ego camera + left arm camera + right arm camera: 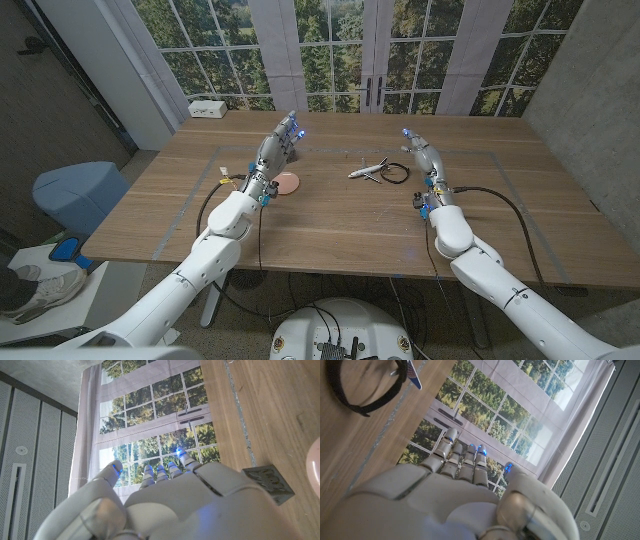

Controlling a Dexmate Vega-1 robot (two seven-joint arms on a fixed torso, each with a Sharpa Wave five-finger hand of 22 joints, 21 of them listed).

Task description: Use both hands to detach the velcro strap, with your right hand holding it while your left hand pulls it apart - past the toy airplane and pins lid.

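We see the wooden table (330, 215) spanning the head view, with a taped rectangle outline (505, 190) marked on its top. Over it, the left hand (280, 140) stands raised at about ten o'clock from the table's middle, fingers extended upward and lying close together, holding nothing. In the left wrist view the left hand (165, 500) shows its fingers side by side, the thumb a little apart, with nothing between them. The right hand (420, 152) stands at about two o'clock, also raised with fingers extended and close together, empty. The right wrist view shows the same hand (460, 490): fingers side by side, thumb set off.

Between the hands, near the middle, lies the pink round pins lid (287, 182), just beside the left wrist at its four o'clock. At three o'clock from the lid sits the white toy airplane (369, 170), tilted tail toward the right hand. Touching or overlapping the airplane's tail end lies the velcro strap (396, 172), a thin black band closed into a loop, flat on the wood, near the right hand at its eight o'clock. The strap (357, 390) appears in the right wrist view as a dark curved band on the wood.

At the far left corner of the table sits a white box (208, 109).
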